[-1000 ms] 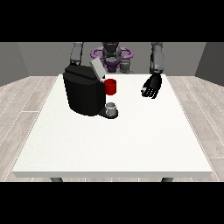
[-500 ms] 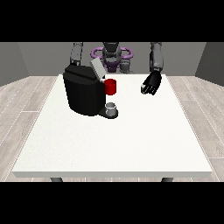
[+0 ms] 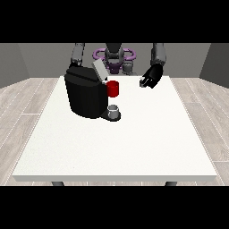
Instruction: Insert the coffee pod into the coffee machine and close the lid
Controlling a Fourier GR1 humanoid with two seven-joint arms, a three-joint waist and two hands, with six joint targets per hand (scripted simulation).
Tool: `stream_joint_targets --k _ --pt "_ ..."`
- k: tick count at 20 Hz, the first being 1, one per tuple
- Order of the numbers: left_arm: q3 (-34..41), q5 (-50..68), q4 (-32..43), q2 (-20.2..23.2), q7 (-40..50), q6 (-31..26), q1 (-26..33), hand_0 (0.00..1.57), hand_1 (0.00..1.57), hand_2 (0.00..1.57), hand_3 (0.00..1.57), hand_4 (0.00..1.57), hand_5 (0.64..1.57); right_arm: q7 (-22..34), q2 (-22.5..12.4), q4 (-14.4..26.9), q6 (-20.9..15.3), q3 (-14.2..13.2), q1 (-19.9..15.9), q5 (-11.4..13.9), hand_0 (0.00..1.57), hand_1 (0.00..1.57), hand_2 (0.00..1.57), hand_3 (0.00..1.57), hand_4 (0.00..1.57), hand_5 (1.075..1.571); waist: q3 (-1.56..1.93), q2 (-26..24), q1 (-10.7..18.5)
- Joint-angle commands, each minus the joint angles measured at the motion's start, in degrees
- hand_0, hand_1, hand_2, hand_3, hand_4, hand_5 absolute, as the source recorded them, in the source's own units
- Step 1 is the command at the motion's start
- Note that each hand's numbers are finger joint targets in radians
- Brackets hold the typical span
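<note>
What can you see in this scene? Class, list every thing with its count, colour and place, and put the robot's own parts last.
Table: one, white, fills the middle of the view.
Coffee machine: one, black, at the table's back and the view's left, grey lid raised.
Red thing at the machine: one, on its right side.
Grey thing: one, on the machine's base, below the red thing.
Floor: pale wood planks around the table.
Hand at the view's right: one, black, above the table's back edge.
Robot body: grey and purple, behind the table.
</note>
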Motion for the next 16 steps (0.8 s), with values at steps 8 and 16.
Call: stream_joint_targets --k 8,16 --pt "1.9 1.1 -2.4 -3.4 8.8 -8.0 -9.2 1.42 1.42 1.4 1.33 0.53 1.571 -2.2 1.8 -1.7 1.6 0.6 1.1 -1.8 0.0 0.0 0.0 0.0 0.0 1.571 0.02 -2.3 -3.1" --pt "6.7 4.6 -3.3 -1.7 11.7 -13.6 -20.2 0.96 0.96 1.16 1.36 0.52 1.571 -1.7 -2.1 -1.2 1.4 -3.2 -4.4 -2.2 0.0 0.0 0.0 0.0 0.0 1.571 0.03 1.6 -3.7"
